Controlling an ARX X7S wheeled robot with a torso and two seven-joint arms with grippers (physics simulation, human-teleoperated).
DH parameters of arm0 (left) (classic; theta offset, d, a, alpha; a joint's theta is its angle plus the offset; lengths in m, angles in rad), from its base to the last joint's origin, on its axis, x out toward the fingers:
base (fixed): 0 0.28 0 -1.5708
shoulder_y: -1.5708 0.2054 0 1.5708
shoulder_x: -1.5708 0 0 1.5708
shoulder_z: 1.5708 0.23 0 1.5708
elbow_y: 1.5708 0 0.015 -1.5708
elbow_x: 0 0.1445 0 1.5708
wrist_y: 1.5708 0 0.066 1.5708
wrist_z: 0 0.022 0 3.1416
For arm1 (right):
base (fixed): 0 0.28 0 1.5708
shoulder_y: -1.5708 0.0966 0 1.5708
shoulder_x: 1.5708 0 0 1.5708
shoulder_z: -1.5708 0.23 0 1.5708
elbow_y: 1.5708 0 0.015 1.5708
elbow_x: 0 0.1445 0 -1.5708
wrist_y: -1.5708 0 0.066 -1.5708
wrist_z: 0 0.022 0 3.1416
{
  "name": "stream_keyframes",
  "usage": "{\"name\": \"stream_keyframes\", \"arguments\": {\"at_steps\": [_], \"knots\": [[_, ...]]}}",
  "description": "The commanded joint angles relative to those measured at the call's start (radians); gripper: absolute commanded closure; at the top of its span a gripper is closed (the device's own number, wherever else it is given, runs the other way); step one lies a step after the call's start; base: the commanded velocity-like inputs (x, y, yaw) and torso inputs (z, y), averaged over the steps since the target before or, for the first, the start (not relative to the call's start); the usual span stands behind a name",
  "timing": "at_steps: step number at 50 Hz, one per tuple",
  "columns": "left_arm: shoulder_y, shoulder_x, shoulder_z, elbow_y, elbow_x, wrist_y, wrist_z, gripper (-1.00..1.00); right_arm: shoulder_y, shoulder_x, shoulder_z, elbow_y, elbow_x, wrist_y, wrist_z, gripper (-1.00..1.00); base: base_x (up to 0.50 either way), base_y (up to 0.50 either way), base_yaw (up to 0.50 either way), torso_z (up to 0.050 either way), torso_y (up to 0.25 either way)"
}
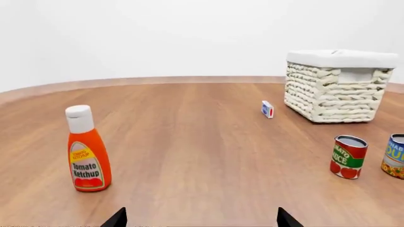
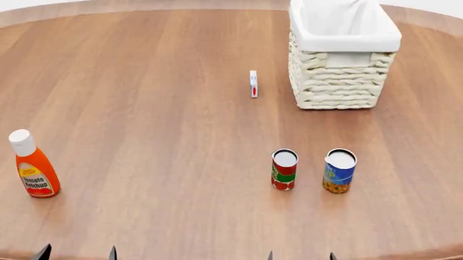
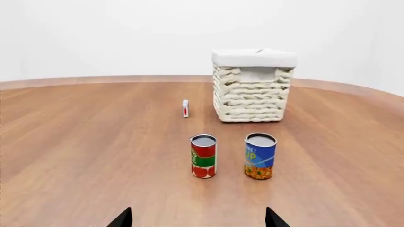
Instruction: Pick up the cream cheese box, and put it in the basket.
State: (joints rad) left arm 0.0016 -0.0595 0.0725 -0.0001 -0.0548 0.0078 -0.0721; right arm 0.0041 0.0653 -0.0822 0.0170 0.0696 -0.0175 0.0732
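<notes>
The cream cheese box (image 2: 253, 84) is a small thin white box standing on its edge on the wooden table, just left of the basket (image 2: 340, 81). It also shows small in the left wrist view (image 1: 267, 109) and the right wrist view (image 3: 185, 108). The basket (image 1: 338, 87) (image 3: 252, 92) is a tall woven wicker one with a white liner over its rim. My left gripper (image 2: 77, 253) and right gripper (image 2: 300, 255) stand at the near table edge, both open, far from the box. Only their dark fingertips (image 1: 117, 218) (image 3: 123, 218) show, with nothing between them.
A tomato ketchup bottle (image 2: 32, 165) stands at the near left. A red-green can (image 2: 284, 169) and a blue can (image 2: 339, 171) stand side by side between my right gripper and the basket. The round table's far edge (image 2: 145, 4) curves behind.
</notes>
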Motion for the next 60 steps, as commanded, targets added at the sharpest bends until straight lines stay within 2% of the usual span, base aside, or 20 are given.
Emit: {"name": "stream_keyframes", "arguments": {"at_steps": [1,27,28,31,32,34,35,37,42,60], "knots": [[-0.001,-0.016,0.018,-0.006,-0.021,0.006,-0.019,-1.0,0.001,0.016,-0.026,0.011,0.01,-0.008,0.016,-1.0,0.0,0.0,0.0,0.0,0.0],[-0.013,-0.04,0.054,-0.032,-0.048,0.011,-0.054,-1.0,0.007,0.042,-0.064,0.03,0.035,-0.023,0.043,-1.0,0.0,0.0,0.0,0.0,0.0],[-0.023,-0.042,0.059,-0.024,-0.033,-0.044,-0.072,-1.0,0.007,0.042,-0.066,0.033,0.034,-0.026,0.045,-1.0,0.0,0.0,0.0,0.0,0.0],[-0.023,-0.037,0.049,-0.03,-0.03,-0.013,-0.099,-1.0,0.002,0.046,-0.068,0.024,0.037,-0.027,0.048,-1.0,0.0,0.0,0.0,0.0,0.0],[-0.009,-0.047,0.056,-0.025,-0.095,0.013,-0.026,-1.0,0.002,0.047,-0.069,0.024,0.04,-0.03,0.047,-1.0,0.0,0.0,0.0,0.0,0.0],[-0.017,-0.053,0.073,-0.032,-0.058,-0.016,-0.047,-1.0,0.002,0.049,-0.071,0.026,0.042,-0.031,0.049,-1.0,0.0,0.0,0.0,0.0,0.0],[-0.009,-0.052,0.083,-0.058,-0.028,0.078,-0.054,-1.0,0.003,0.049,-0.073,0.028,0.041,-0.033,0.05,-1.0,0.0,0.0,0.0,0.0,0.0],[-0.009,-0.056,0.087,-0.042,-0.056,0.038,-0.036,-1.0,0.003,0.051,-0.077,0.028,0.045,-0.031,0.048,-1.0,0.0,0.0,0.0,0.0,0.0],[-0.001,-0.062,0.086,-0.021,-0.062,0.043,-0.046,-1.0,0.006,0.059,-0.085,0.021,0.049,-0.017,0.048,-1.0,0.01,-0.01,0.0,0.0,0.0],[0.007,-0.077,0.103,0.003,-0.082,0.044,-0.056,-1.0,0.012,0.072,-0.1,0.016,0.07,-0.001,0.058,-1.0,0.23,-0.36,0.0,0.0,0.0]]}}
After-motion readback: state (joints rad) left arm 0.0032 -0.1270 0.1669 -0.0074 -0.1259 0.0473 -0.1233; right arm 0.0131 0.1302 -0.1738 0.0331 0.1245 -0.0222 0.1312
